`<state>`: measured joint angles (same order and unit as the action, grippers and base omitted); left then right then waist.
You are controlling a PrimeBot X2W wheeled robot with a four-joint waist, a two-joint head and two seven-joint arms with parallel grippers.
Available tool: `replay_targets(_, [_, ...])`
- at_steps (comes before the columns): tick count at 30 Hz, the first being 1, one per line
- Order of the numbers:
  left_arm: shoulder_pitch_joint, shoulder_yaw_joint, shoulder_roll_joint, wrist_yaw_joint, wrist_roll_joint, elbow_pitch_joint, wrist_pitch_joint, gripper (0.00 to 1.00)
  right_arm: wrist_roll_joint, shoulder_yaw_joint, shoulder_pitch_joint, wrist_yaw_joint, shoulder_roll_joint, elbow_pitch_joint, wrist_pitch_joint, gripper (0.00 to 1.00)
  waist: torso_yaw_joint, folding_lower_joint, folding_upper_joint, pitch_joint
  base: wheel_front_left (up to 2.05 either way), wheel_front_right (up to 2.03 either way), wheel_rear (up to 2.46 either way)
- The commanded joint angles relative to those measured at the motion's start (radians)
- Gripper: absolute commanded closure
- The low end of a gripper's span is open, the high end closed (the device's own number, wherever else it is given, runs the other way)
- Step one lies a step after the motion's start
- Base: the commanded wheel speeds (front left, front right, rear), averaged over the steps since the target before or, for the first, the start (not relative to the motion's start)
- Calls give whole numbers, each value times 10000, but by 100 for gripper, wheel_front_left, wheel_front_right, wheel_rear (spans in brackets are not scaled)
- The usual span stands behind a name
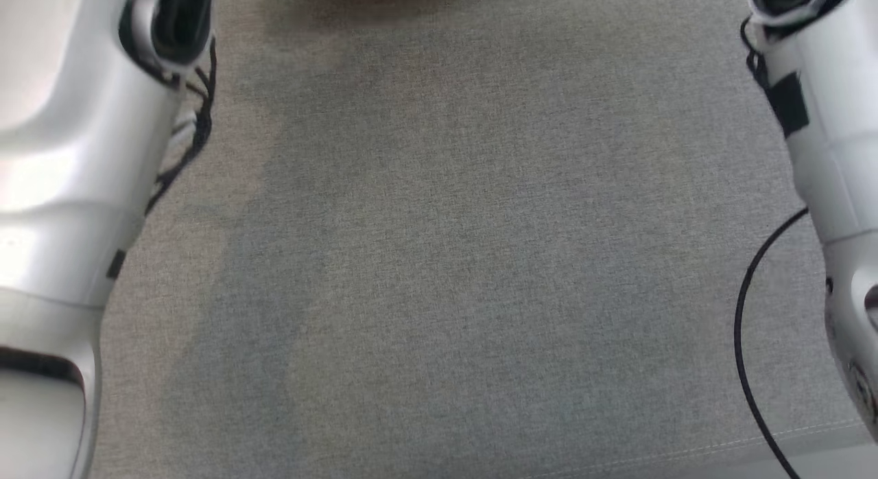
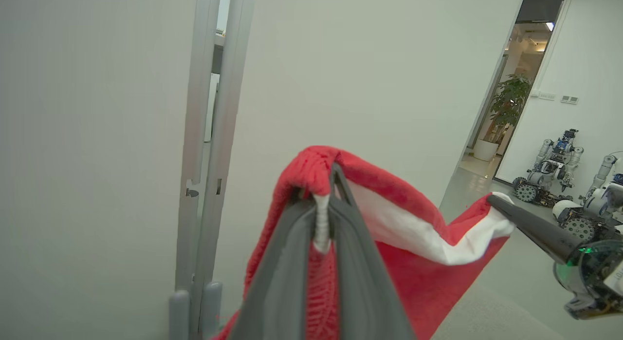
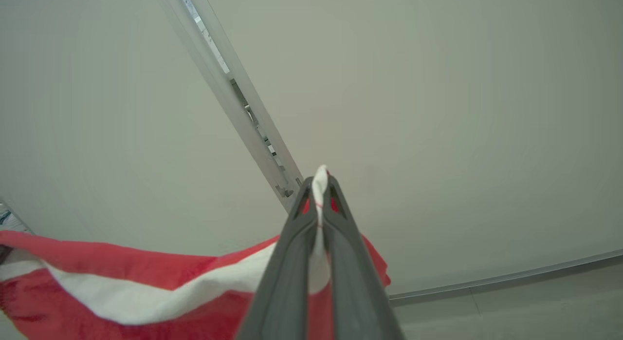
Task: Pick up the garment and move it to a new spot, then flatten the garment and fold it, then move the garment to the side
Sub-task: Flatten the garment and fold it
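Note:
The garment (image 2: pixel 413 233) is red knit with a white band, and it hangs lifted in the air, stretched between both grippers. In the left wrist view my left gripper (image 2: pixel 332 184) is shut on one bunched red edge. At the right of that view, my right gripper (image 2: pixel 494 199) pinches the far corner. In the right wrist view the right gripper (image 3: pixel 320 189) is shut on a white fold, and the rest of the garment (image 3: pixel 121 281) sags away to the lower left.
Below me lies a grey fabric surface (image 1: pixel 439 259), flanked by my pale left forearm (image 1: pixel 75 191) and right forearm (image 1: pixel 830 156). A black cable (image 1: pixel 744 328) loops at the right. A white wall with a metal rail (image 2: pixel 214 135) stands ahead. Parked robots (image 2: pixel 550 169) and a potted plant (image 2: pixel 508 106) are further off.

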<state>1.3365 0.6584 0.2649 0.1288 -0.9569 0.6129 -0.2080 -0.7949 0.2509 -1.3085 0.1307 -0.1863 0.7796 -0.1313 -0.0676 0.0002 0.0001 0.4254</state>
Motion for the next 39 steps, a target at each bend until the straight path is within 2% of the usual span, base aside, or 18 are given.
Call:
replay_targets(1, [-671,79,124,16,-217,-120,-156,100,-161,228,637,0,-132,-221,-77,100,26,-2,-1,-137,0,0,0])
replay_targets(6, [-3334,153,385,16,-531,-897,-516,100,-770,1098,3254,0,-659,-1292,-297,100,111,-2,-1,-729,0,0,0])
replay_targets(10, [-5634,-476,460,-240,-575,-1864,-574,100,-1220,1432,5227,0,-977,-2180,-425,100,71,-2,-1,-1225,0,0,0])
replay_targets(13, [-7369,-737,486,-499,-115,-2709,-573,100,-1467,1588,6665,-1,-1285,-2905,-385,100,150,-2,-1,-1594,0,0,0])
replay_targets(17, [-9108,-881,345,-751,215,-3726,-576,100,-1712,1413,8377,-1,-1609,-3766,-318,100,289,-2,-1,-1992,0,0,0])
replay_targets(21, [-10360,-339,473,-943,593,-4314,-559,100,-1738,1045,9903,0,-1738,-4535,-213,100,418,-2,-1,-2324,0,0,0])
replay_targets(28, [-11822,132,1000,-1280,672,-4939,-405,100,-1496,66,12377,-1,-1356,-5825,97,100,523,-2,-1,-2871,0,0,0])
replay_targets(33, [-12459,294,1382,-1486,741,-5581,-228,100,-1155,-803,14019,0,-652,-7033,572,100,614,-2,-1,-3066,0,0,0])
replay_targets(39, [-12458,358,1334,-1613,767,-5870,-164,100,-472,-1844,14467,0,79,-7831,1275,100,660,-2,-1,-3143,0,0,0])
